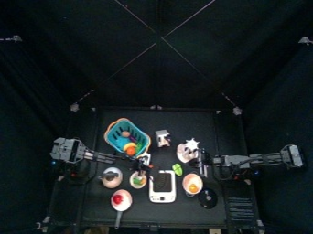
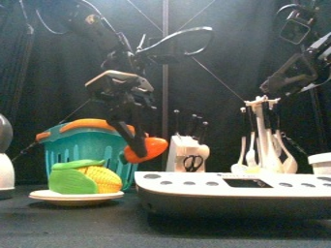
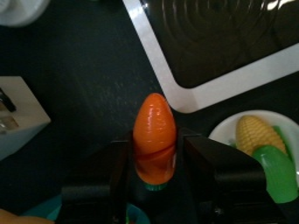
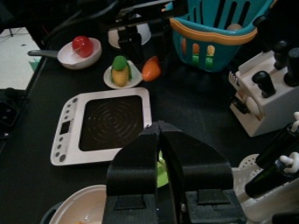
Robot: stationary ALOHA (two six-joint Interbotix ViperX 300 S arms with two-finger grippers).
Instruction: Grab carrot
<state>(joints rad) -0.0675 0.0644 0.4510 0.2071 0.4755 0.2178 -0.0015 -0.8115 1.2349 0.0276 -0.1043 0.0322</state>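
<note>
The grab looks done: the left tool clamps the carrot between its jaws, lifted clear of the counter beside the teal basket, while the right tool rests shut and empty.

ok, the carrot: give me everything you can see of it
The carrot is a small, smooth orange piece, plastic by its look, tapering to a rounded tip with a green stub at the wide end. It sits between the left end effector jaws, which grip its wide end, tip pointing away from the wrist. In the front view it hangs clear of the table, tilted, beside the teal basket. Nothing else touches it.
</note>
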